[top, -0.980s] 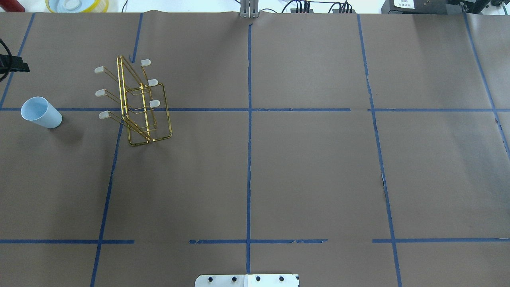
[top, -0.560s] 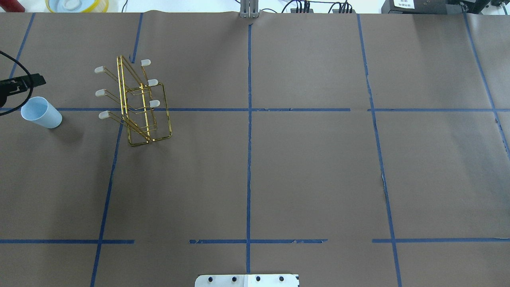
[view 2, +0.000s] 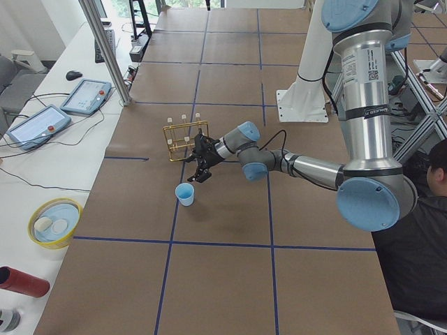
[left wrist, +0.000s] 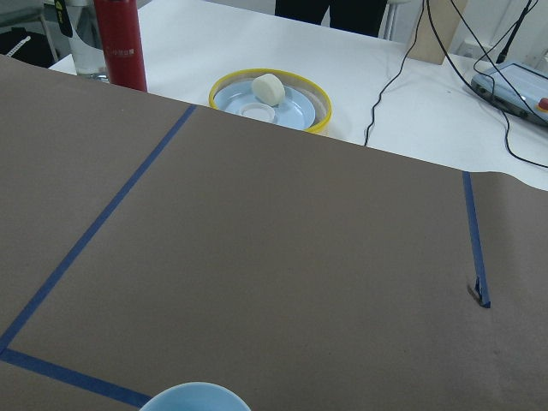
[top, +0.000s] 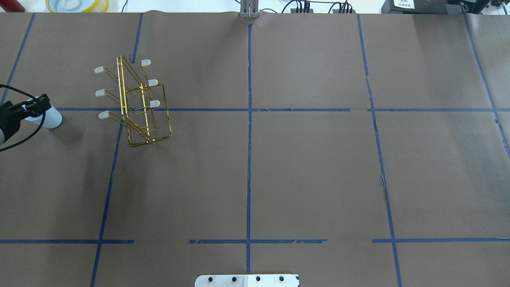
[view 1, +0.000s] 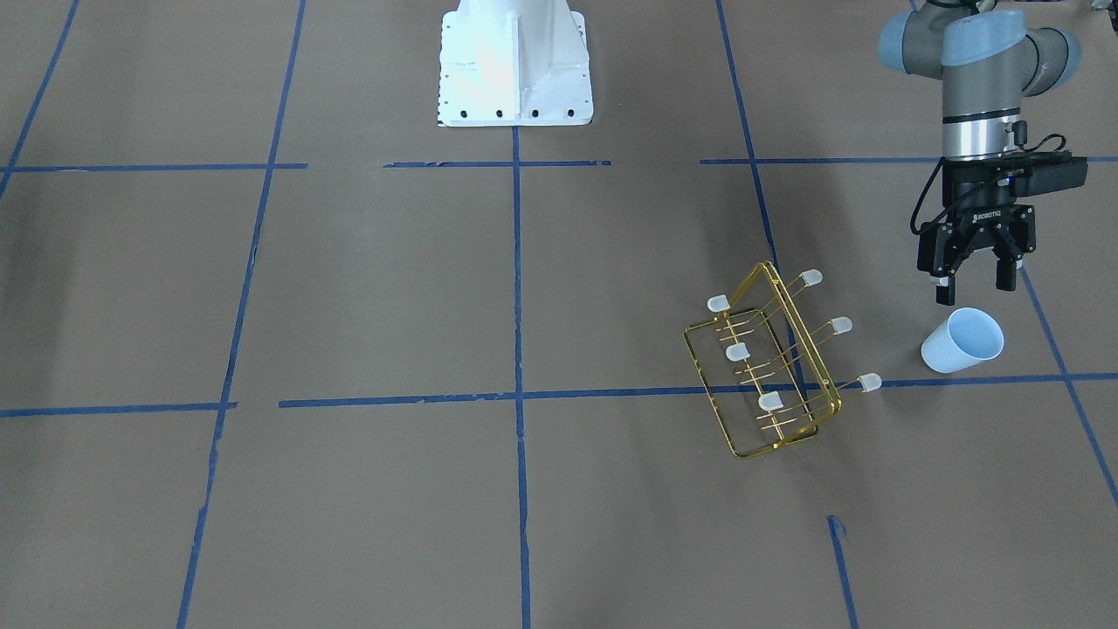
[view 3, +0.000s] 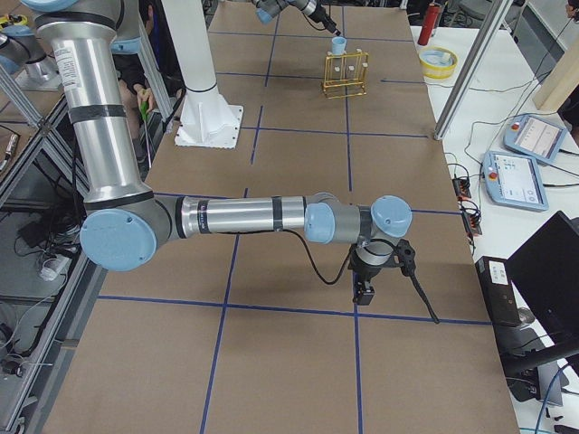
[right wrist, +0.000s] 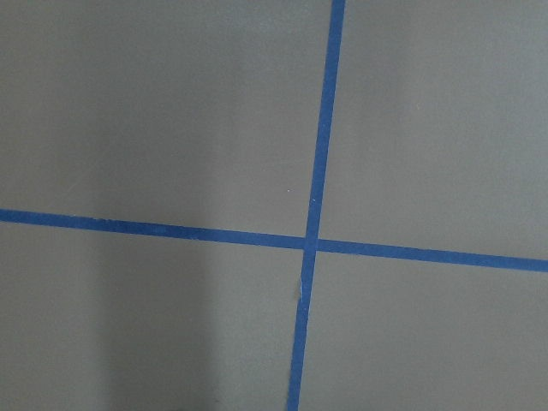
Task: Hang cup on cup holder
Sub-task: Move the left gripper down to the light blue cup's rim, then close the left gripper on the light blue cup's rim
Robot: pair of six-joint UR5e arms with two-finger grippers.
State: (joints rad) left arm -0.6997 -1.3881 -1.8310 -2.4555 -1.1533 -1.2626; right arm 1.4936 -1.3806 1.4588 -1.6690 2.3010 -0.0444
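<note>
The pale blue cup (view 1: pixel 961 342) stands upright on the brown table, mouth up, at the robot's far left. My left gripper (view 1: pixel 974 288) hangs just above its rim, open, fingers slanting down and holding nothing. In the overhead view the left gripper (top: pixel 28 107) covers most of the cup (top: pixel 51 118). The left wrist view catches only the cup's rim (left wrist: pixel 195 398) at its bottom edge. The gold wire cup holder (view 1: pixel 769 376) stands beside the cup, its capped prongs bare. My right gripper (view 3: pixel 365 291) shows only in the exterior right view, low over the table far from both; it is open.
A yellow-rimmed bowl (left wrist: pixel 270 98) and a red cylinder (left wrist: pixel 120 43) sit on the white bench beyond the table's end. The robot's white base (view 1: pixel 515 61) stands at mid-table. Control tablets (view 2: pixel 84 94) lie along the far side. A person (view 2: pixel 433 230) sits behind the robot.
My left gripper has come in from the overhead view's left edge, moving nearer and rightward until it covers the cup's mouth. Cup and cup holder have not moved.
</note>
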